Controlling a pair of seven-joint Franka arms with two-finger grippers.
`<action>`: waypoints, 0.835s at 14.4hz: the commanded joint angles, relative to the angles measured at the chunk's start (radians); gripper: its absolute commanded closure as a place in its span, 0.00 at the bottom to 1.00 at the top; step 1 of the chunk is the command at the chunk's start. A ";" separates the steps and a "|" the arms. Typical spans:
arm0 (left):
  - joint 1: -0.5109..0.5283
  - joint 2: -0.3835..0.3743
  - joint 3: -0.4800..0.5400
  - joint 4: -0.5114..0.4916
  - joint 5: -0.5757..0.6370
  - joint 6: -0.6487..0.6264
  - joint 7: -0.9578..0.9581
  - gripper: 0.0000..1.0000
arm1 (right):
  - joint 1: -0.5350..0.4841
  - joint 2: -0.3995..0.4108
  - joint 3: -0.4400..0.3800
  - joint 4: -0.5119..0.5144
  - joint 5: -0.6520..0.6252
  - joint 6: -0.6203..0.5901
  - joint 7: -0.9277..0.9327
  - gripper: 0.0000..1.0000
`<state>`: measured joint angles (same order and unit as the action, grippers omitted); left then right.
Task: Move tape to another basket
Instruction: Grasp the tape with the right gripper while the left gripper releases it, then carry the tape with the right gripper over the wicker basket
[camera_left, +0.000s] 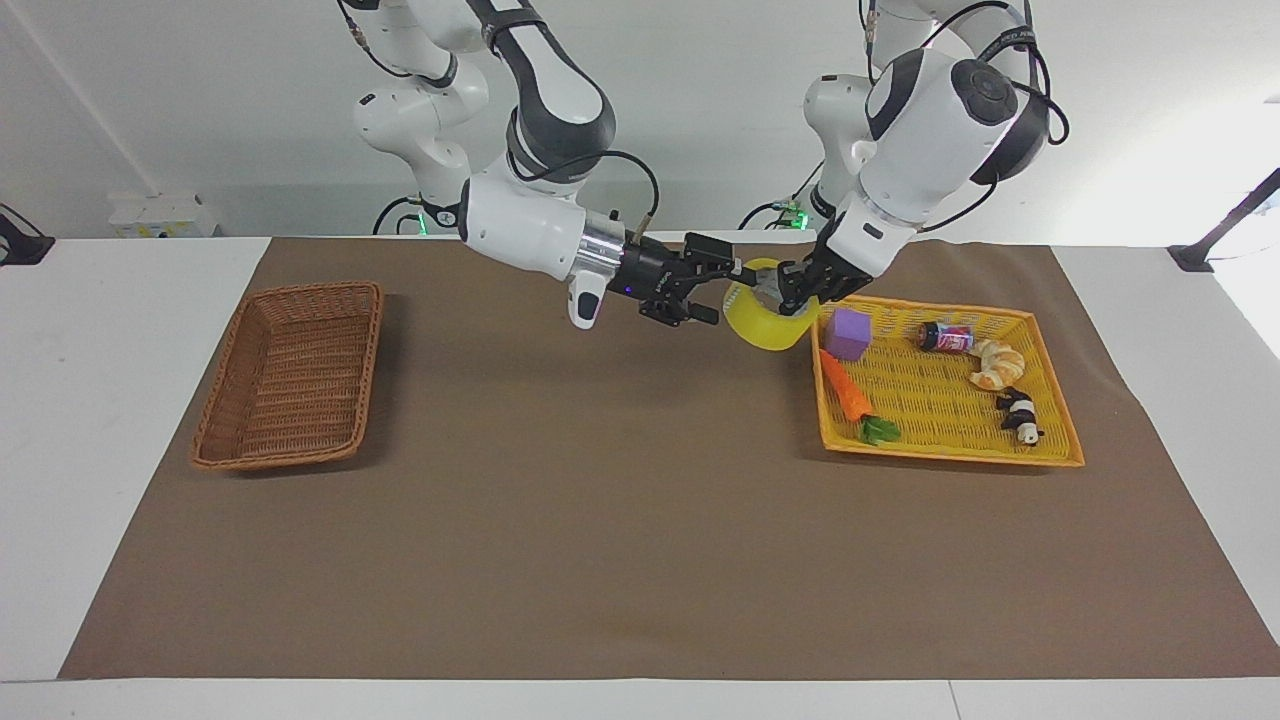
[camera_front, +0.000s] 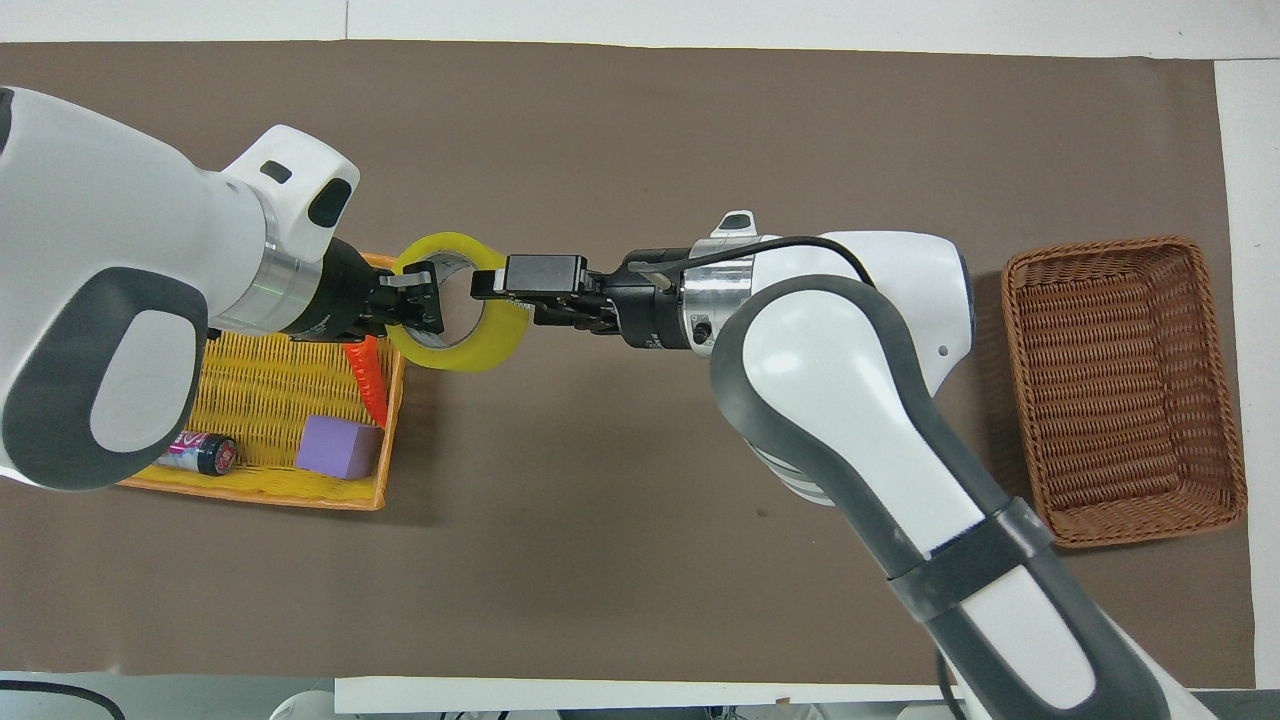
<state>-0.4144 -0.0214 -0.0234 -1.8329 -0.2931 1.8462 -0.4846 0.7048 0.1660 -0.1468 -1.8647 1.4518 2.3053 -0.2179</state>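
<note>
Wicker first: the rectangular brown woven basket (camera_left: 310, 289) with sloping sides lies at the right arm's end of the table, on the brown mat (camera_left: 600, 520), with nothing in it.

The right gripper (camera_left: 738, 272) reaches in level over the middle of the mat. Its fingers are spread, one inside the hole and one outside the wall of the wide ring-shaped roll of translucent yellow tape (camera_left: 765, 335). I cannot tell whether they touch it.

The tape hangs in the air between the two grippers, over the mat just beside the corner of the flat yellow-orange woven tray (camera_left: 950, 455).

The left gripper (camera_left: 790, 290) is clenched on the ring's wall on the tray's side, one finger within the core.

The roll looks stiff and fairly light, with a slick outer face. Pinching through the wall, core against outer wrap, seems the sound hold, and that is where the spread fingers stand.

A ring has no long axis. The axis through its hole points steeply upward and is somewhat tilted, so the opening shows from above.

The handover looks half made: one grip is set and the other is not yet closed.
</note>
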 joint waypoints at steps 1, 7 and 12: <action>-0.014 -0.009 0.011 0.001 -0.014 0.008 -0.012 1.00 | 0.015 -0.003 0.001 -0.007 0.022 0.028 0.009 0.01; -0.014 -0.014 0.011 -0.003 -0.014 0.007 -0.012 1.00 | 0.009 -0.003 0.001 -0.007 0.022 0.022 0.006 0.13; -0.014 -0.014 0.013 -0.003 -0.014 0.007 -0.012 1.00 | 0.009 -0.003 0.001 -0.008 0.022 0.023 0.005 0.70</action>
<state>-0.4144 -0.0215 -0.0231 -1.8329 -0.2937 1.8461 -0.4847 0.7182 0.1662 -0.1503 -1.8652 1.4539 2.3240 -0.2154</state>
